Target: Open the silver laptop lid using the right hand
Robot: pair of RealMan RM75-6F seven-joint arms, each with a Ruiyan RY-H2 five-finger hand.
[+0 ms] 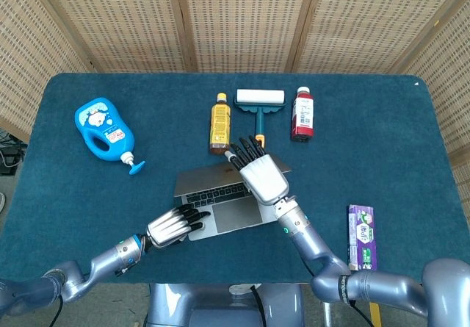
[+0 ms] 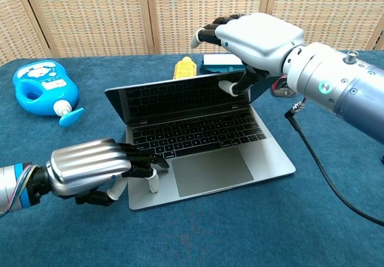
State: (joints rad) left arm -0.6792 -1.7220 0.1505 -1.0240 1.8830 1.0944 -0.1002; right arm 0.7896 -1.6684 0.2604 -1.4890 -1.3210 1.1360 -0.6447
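The silver laptop point(image 1: 220, 198) point(image 2: 210, 171) lies mid-table with its lid point(image 2: 174, 99) partly raised and leaning forward. My right hand point(image 1: 261, 176) point(image 2: 255, 39) grips the lid's top right edge, fingers over the back and thumb on the screen side. At the laptop's front left corner my left hand point(image 1: 172, 228) point(image 2: 90, 168) rests palm down, its fingertips on the base beside the keyboard. The screen is dark.
A blue detergent bottle point(image 1: 103, 128) point(image 2: 42, 87) lies at the far left. Behind the laptop are a yellow bottle point(image 1: 219, 123) point(image 2: 183, 69), a lint roller point(image 1: 259, 101) and a red bottle point(image 1: 302, 112). A purple box point(image 1: 363, 237) lies front right. Wicker screens stand behind the table.
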